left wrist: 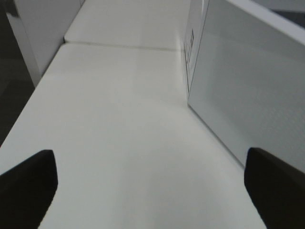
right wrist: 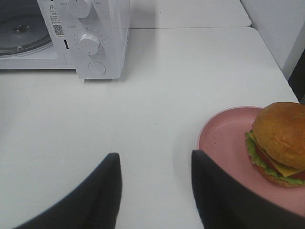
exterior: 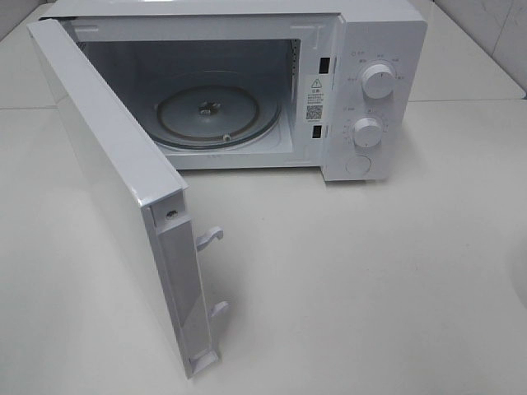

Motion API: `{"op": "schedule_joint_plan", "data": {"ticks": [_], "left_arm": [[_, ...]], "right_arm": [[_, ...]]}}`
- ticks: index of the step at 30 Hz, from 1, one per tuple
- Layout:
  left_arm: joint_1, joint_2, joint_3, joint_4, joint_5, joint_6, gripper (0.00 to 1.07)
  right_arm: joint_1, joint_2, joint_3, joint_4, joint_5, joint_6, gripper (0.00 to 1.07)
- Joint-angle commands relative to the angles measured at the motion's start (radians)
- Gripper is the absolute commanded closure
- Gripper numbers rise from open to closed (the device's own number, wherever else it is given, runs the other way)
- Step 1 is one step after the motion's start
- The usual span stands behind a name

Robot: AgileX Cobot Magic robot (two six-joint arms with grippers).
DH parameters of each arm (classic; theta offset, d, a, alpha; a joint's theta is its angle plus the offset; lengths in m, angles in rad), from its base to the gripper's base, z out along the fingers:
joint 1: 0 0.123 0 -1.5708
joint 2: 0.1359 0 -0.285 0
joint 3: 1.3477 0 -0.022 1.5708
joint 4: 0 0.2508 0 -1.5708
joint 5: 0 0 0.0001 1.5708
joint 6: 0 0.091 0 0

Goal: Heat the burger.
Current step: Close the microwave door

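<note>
We see the microwave (exterior: pixel 247 90) door (exterior: pixel 123 206) open, so fetching is the step. The burger (right wrist: pixel 279 143) sits on its pink plate (right wrist: pixel 224 138) near the bench's right edge. Our right gripper (right wrist: pixel 155 183) hangs half-spread and empty just beside the plate, our left gripper (left wrist: pixel 150 183) is released; next we must reach the plate.

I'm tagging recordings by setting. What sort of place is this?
Probably a mock kitchen counter: a white microwave stands door open on a plain white table, and a burger sits on a pink plate nearby. The bare surroundings suggest a lab.
</note>
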Motion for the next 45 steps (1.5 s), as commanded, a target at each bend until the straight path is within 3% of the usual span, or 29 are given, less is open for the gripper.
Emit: {"op": "schedule_joint_plan", "data": {"ticks": [1,6,10,11,12,13,14,15,16,17,24,34,35,37,38,45], "left_arm": [[-0.001,0.055,-0.001,-0.002,-0.135,-0.003,0.06],[-0.001,0.207,0.035,-0.01,-0.365,-0.003,0.11],[-0.001,0.331,0.054,-0.014,-0.526,-0.003,0.26],[-0.001,0.386,0.064,-0.014,-0.607,0.0,0.4],[-0.001,0.386,0.064,-0.014,-0.607,0.0,0.4],[-0.001,0.415,0.073,-0.013,-0.652,0.0,0.49],[-0.001,0.467,0.096,-0.01,-0.738,0.0,0.67],[-0.001,0.467,0.096,-0.01,-0.738,0.0,0.67],[-0.001,0.516,0.128,-0.009,-0.834,0.0,0.9],[-0.001,0.543,0.145,-0.009,-0.887,-0.001,1.03],[-0.001,0.695,0.209,-0.013,-1.156,-0.008,1.07],[-0.001,0.87,0.219,0.044,-1.313,-0.02,1.07],[-0.001,0.918,0.22,0.076,-1.363,-0.058,1.07],[-0.001,0.938,0.22,0.094,-1.399,-0.076,1.07],[-0.001,0.983,0.221,0.137,-1.484,-0.118,1.07],[-0.001,1.117,0.264,0.191,-1.738,-0.165,1.07]], "right_arm": [[-0.001,-0.025,0.001,0.007,-0.007,-0.011,0.58],[-0.002,-0.025,0.001,0.007,-0.007,-0.01,0.58],[-0.002,-0.025,0.001,0.007,-0.007,-0.01,0.58],[-0.002,-0.025,0.001,0.007,-0.007,-0.01,0.58],[-0.002,-0.025,0.001,0.007,-0.007,-0.01,0.58],[-0.002,-0.025,0.001,0.007,-0.007,-0.01,0.58],[-0.002,-0.025,0.001,0.007,-0.007,-0.01,0.58],[-0.002,-0.025,0.001,0.007,-0.007,-0.01,0.58],[-0.002,-0.025,0.001,0.007,-0.007,-0.01,0.58],[-0.002,-0.025,0.001,0.007,-0.007,-0.01,0.58],[-0.002,-0.025,0.001,0.007,-0.007,-0.01,0.58],[-0.002,-0.025,0.001,0.007,-0.007,-0.01,0.58],[-0.002,-0.025,0.001,0.007,-0.007,-0.01,0.58],[-0.002,-0.025,0.001,0.007,-0.007,-0.01,0.58],[-0.002,-0.025,0.001,0.007,-0.007,-0.01,0.58],[-0.002,-0.025,0.001,0.007,-0.007,-0.01,0.58]]}}
